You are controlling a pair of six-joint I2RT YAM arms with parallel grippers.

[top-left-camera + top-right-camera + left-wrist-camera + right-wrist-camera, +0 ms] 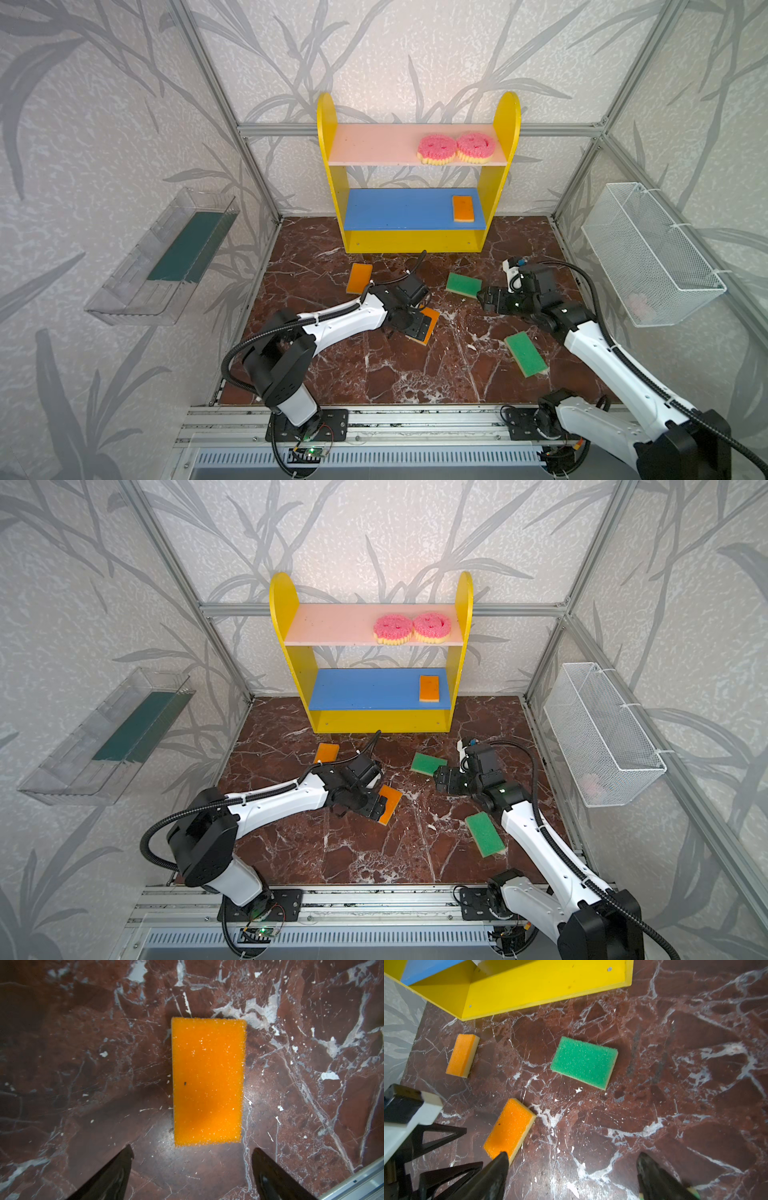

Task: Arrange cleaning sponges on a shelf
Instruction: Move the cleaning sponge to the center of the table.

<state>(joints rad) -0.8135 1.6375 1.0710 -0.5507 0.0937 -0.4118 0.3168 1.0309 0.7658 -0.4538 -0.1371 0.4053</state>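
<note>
Marble floor is carrying orange sponge mid-scene, shelf far behind. Left gripper is hovering over it, jaws wide, empty; right gripper likewise gaping, empty. Foam is likely handling light, squashy: I'd be pinching long edges mid-length.

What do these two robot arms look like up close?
Both the left arm and right arm have white shells with black joints. A black ribbed cable loops along each. The jaws are black and taper to points.
</note>
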